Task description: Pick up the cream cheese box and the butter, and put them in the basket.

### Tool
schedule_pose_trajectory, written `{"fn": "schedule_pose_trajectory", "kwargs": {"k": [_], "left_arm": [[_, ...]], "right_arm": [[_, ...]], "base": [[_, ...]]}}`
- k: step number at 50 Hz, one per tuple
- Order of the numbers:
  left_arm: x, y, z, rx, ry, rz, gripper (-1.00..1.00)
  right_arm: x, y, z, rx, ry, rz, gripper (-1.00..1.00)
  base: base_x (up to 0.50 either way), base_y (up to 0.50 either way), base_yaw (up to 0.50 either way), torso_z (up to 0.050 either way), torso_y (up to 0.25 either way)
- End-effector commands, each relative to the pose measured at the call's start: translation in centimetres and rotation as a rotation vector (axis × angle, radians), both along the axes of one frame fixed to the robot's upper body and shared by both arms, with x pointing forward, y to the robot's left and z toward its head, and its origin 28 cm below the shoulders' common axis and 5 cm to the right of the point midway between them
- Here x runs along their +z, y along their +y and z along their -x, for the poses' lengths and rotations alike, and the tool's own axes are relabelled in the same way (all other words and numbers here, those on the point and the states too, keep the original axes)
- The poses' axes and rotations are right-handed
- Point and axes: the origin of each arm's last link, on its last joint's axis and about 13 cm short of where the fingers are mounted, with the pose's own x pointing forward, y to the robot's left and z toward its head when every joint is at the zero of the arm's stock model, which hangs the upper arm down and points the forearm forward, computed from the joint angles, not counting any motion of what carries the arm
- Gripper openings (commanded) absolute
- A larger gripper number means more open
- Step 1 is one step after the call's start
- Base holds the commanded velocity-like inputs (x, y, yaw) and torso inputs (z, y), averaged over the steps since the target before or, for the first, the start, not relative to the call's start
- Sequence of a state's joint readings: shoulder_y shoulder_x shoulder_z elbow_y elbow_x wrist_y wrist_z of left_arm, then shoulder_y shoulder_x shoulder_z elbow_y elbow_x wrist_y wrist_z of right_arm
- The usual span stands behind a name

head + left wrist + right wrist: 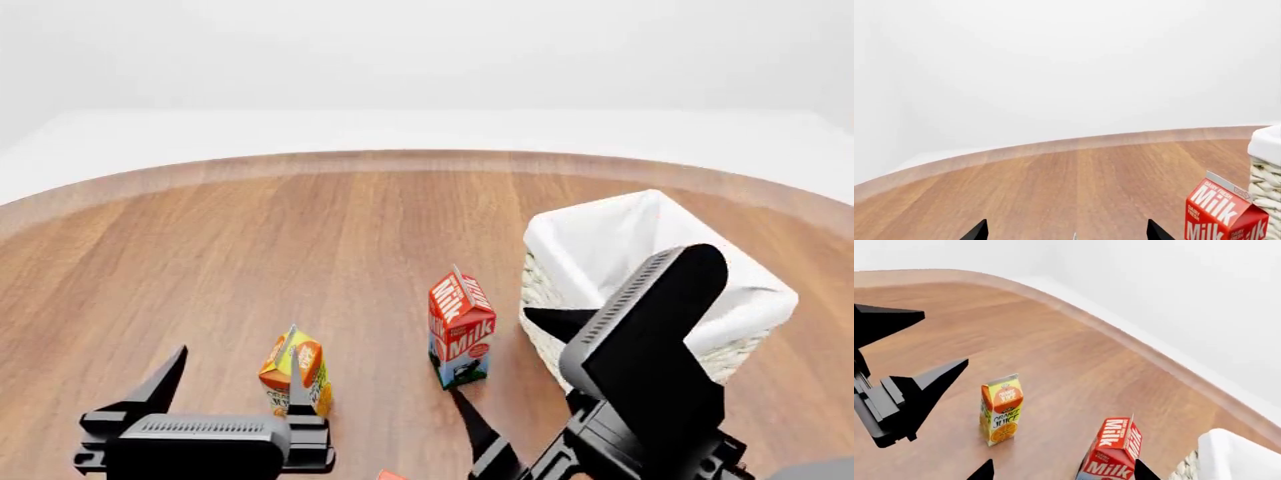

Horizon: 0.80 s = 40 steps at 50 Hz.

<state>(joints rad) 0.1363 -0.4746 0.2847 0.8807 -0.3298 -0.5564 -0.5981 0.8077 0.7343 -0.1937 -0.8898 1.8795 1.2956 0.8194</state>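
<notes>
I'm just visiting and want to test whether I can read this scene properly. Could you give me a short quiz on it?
1. True or false: the milk carton stands upright between the orange juice carton and the basket.
2. What does the left end effector hold? A) nothing B) a carton C) a can
3. Fill in: the basket's cloth liner is ____ in colour.

Key: 1 true; 2 A; 3 white.
</notes>
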Motion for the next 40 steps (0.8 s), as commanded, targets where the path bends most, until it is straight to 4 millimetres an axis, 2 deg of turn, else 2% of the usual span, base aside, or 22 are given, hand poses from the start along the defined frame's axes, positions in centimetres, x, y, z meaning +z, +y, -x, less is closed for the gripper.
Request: {"fn": "schedule_pose_trajectory", "kwargs": {"k": [1, 2, 4, 10, 19, 22, 23, 29, 32, 40], "left_arm": [[0.0, 0.0, 0.0, -0.001, -0.001, -0.001, 1.00], [0.0, 0.0, 0.0, 0.000, -0.001, 0.001, 1.00], [0.0, 0.0, 0.0, 0.001, -0.001, 0.002, 1.00], [0.0, 0.0, 0.0, 0.001, -0.001, 0.001, 1.00], [-0.1, 0.0, 0.0, 0.001, 0.000, 0.001, 1.00], [0.0, 0.0, 0.0, 0.000, -0.001, 0.000, 1.00], [0.0, 0.0, 0.0, -0.001, -0.001, 0.000, 1.00], [0.0, -0.1, 0.0, -0.001, -0.001, 0.000, 1.00], [-0.1, -0.1, -0.1, -0.003, 0.000, -0.001, 1.00], [-0.2, -0.1, -0.2, -0.005, 0.003, -0.003, 1.00]], "right_arm": [[-0.6, 0.0, 0.2, 0.076, 0.067, 0.005, 1.00], [-0.5, 0.0, 0.3, 0.088, 0.116, -0.010, 1.00], [-0.5, 0.1, 0.1, 0.081, 0.078, -0.005, 1.00], [-0.8, 0.0, -0.1, 0.073, 0.153, -0.020, 1.00], [-1.6, 0.0, 0.0, 0.116, 0.133, 0.067, 1.00], [-1.9, 0.0, 0.1, 0.118, 0.158, 0.076, 1.00], [-2.0, 0.1, 0.1, 0.139, 0.220, 0.054, 1.00], [-2.0, 0.0, 0.3, 0.148, 0.202, 0.080, 1.00], [-2.0, 0.0, 0.6, 0.164, 0.266, 0.062, 1.00], [-2.5, 0.1, 0.7, 0.198, 0.190, 0.134, 1.00]], "base": [[0.00, 0.00, 0.00, 0.000, 0.000], [0.00, 0.00, 0.00, 0.000, 0.000], [0.00, 0.00, 0.00, 0.000, 0.000], [0.00, 0.00, 0.00, 0.000, 0.000], [0.00, 0.00, 0.00, 0.000, 0.000], [0.00, 0.00, 0.00, 0.000, 0.000], [0.00, 0.00, 0.00, 0.000, 0.000], [0.00, 0.00, 0.00, 0.000, 0.000], [0.00, 0.00, 0.00, 0.000, 0.000], [0.00, 0.00, 0.00, 0.000, 0.000]]}}
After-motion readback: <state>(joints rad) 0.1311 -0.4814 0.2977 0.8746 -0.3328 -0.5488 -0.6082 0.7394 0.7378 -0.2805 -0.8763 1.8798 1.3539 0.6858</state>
